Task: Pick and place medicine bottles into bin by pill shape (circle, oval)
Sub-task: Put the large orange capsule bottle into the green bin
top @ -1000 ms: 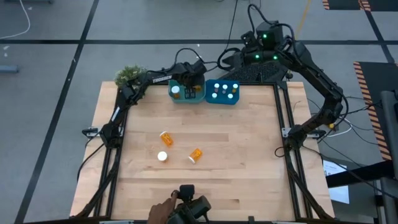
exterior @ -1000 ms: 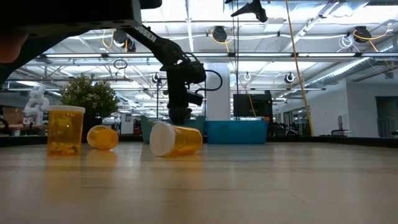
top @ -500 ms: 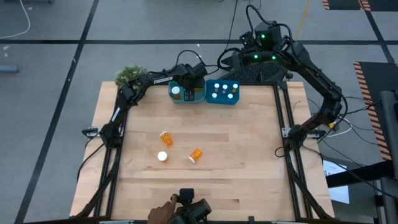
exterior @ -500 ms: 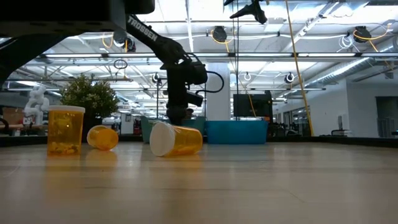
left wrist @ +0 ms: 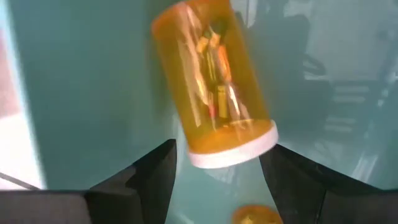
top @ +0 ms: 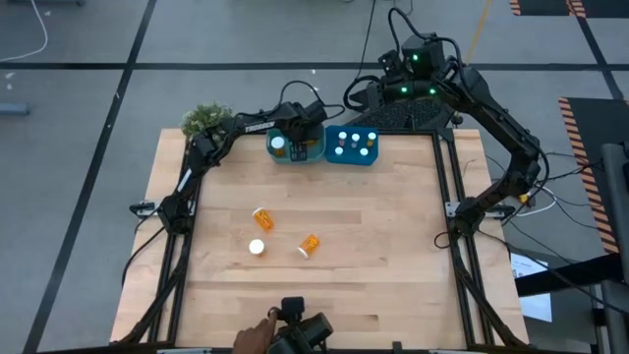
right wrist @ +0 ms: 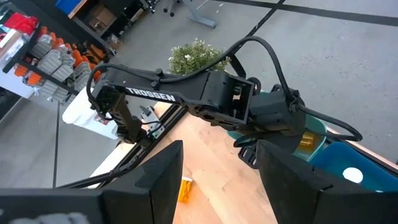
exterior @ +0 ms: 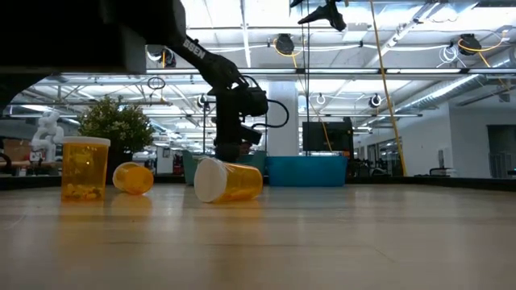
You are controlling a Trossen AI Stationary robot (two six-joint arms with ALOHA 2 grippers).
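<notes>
A: Where is the left hand (top: pixel 307 126)?

B: Over the teal bin (top: pixel 295 149) at the far edge of the table (top: pixel 393 256), next to the blue bin (top: pixel 352 147). In the left wrist view a medicine bottle (left wrist: pixel 214 87) is tilted between the fingers (left wrist: pixel 149 177), white cap towards the camera, teal floor behind it. Whether the fingers touch the bottle or still clamp it I cannot tell.

A: So the step in hand is the drop?

B: Likely the release into the teal bin. A white cap (top: pixel 278 144) already shows in that bin from above, and several caps sit in the blue one.

A: Right hand (right wrist: pixel 217 180)?

B: Parked high behind the table, fingers apart, holding nothing, looking down at the left arm.

A: What remains?

B: Three bottles mid-table: one standing with its cap up (top: pixel 257 247), one on its side just beside it (top: pixel 262 217), one on its side a little apart (top: pixel 309 244).

A: Notes for doing the release well?

B: Open the fingers wide and lift straight up so neither catches the cap or bin wall. Confirm the bottle rests inside before moving off. For the next pick, read the pill shape first; the shapes are too small to tell here.
</notes>
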